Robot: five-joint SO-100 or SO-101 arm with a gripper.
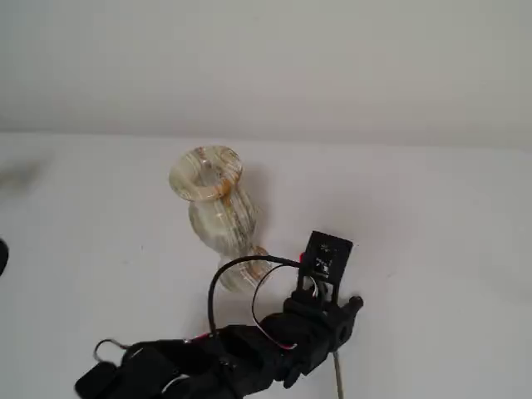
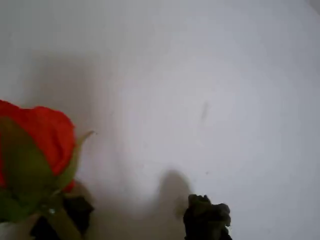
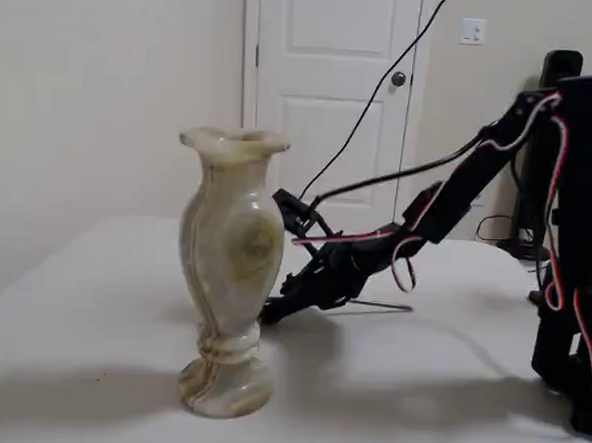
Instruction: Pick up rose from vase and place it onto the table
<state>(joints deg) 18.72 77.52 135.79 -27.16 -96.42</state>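
1. Only the wrist view shows the bright red rosebud (image 2: 37,135) with its green sepals, filling the lower left corner right beside the gripper's (image 2: 132,220) dark fingertips (image 2: 207,217).
2. From a fixed view above, just a thin grey-green stem end (image 1: 337,374) pokes out below the black arm (image 1: 249,345); the bud is hidden.
3. The side fixed view shows the gripper (image 3: 273,313) low, at the plain white table (image 3: 99,302), just behind the cream marbled vase with tan streaks (image 3: 228,268).
4. The jaws are opening beside the rose near its bud; the vase's flared mouth stands empty.
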